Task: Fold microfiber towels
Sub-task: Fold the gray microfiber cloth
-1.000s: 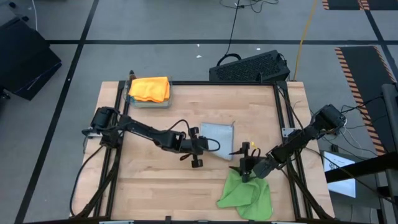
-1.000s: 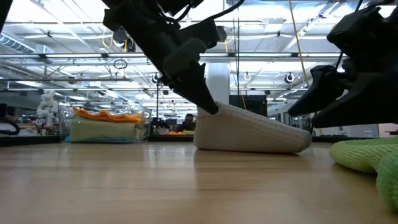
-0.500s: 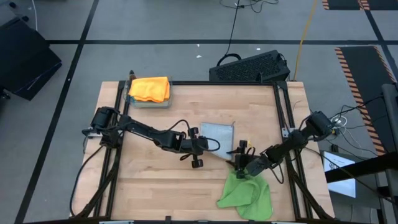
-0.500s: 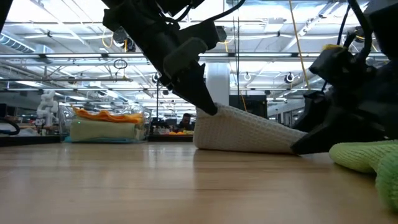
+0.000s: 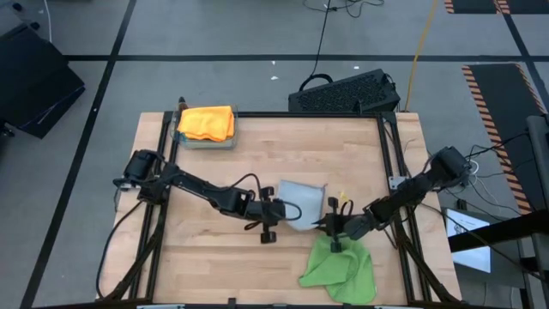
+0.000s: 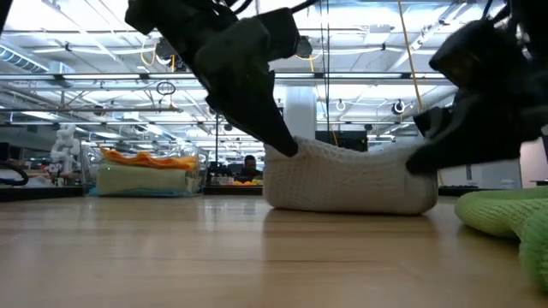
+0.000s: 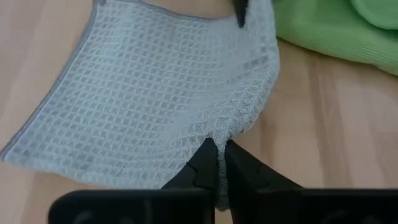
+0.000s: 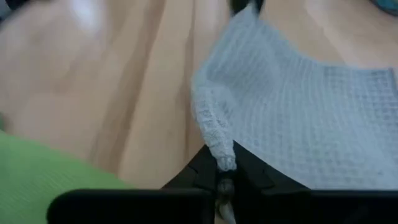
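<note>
No legible text or labels.

Two dark, slender jointed arms; black cables looping along each. Left gripper black; right gripper black, small yellow tag on top.

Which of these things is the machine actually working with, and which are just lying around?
Part of the job:
- light grey waffle-weave microfiber towel, pinched at two corners by the left gripper and right gripper, jaws shut
- crumpled bright green microfiber towel, waiting
- folded orange towel topping a stack in a clear container

Lying about:
- bulky black case with a handle beyond the wooden table
</note>
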Controlling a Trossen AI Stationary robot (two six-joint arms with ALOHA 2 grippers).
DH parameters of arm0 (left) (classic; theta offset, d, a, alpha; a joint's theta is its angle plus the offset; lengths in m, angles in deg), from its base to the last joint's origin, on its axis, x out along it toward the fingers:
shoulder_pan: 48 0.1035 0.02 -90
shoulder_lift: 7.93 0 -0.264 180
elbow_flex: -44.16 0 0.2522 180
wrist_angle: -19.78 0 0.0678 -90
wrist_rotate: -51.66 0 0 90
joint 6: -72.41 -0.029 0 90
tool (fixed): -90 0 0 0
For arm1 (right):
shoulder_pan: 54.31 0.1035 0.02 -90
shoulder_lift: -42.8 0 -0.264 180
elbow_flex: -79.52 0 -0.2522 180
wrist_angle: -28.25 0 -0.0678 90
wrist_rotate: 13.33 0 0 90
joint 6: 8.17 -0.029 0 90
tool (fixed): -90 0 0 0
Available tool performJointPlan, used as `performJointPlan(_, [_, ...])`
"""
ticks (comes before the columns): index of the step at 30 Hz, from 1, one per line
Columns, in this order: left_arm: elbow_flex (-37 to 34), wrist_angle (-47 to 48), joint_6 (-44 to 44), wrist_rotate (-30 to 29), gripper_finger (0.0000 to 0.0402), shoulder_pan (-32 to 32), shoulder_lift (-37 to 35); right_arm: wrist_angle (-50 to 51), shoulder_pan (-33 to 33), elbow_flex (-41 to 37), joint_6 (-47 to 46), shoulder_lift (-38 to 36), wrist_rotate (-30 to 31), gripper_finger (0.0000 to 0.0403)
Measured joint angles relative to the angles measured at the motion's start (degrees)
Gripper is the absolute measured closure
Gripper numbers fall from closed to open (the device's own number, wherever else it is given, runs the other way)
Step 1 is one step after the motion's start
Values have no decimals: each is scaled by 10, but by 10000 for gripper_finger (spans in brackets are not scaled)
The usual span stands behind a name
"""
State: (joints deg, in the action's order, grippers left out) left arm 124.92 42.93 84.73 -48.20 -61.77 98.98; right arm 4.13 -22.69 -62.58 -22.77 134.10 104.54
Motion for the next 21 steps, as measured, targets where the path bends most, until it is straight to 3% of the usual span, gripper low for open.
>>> performJointPlan(4, [0,5,-10,-13,394,-7,-6,10,0,0,-6,-35,-11,391])
performJointPlan(10, [0,13,-13,-21,376,-3,-49,85,-5,0,-7,-94,-10,393])
performJointPlan(16, [1,-3,10,39,393,-7,-75,94,-4,0,-28,-118,-70,394])
performJointPlan(21, [1,-4,1,18,382,0,-70,99,-12,0,-20,-118,-46,394])
